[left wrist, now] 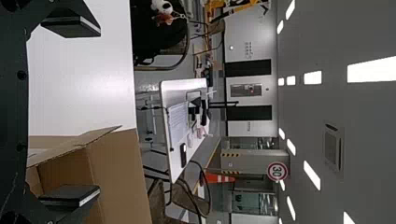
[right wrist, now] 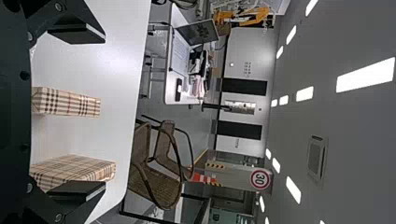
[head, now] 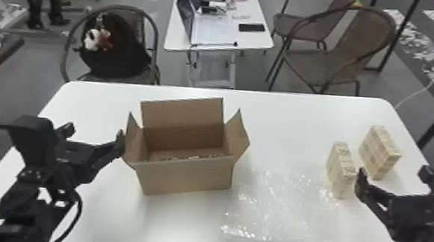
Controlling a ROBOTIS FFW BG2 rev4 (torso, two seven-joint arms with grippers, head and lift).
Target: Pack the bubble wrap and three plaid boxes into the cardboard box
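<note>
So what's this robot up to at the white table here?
It seems to be in the middle of a packing job, with neither gripper holding anything. The open black left gripper is beside an open brown cardboard box; the open black right gripper is by two beige plaid boxes standing on the table. Clear bubble wrap lies flat between the cardboard and plaid boxes.

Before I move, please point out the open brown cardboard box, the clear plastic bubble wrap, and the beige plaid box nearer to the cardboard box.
Open brown cardboard box (head: 188, 178): head view, front wall.
Clear plastic bubble wrap (head: 283, 210): head view, middle of sheet.
Nearer beige plaid box (head: 345, 185): head view, end facing robot.
</note>
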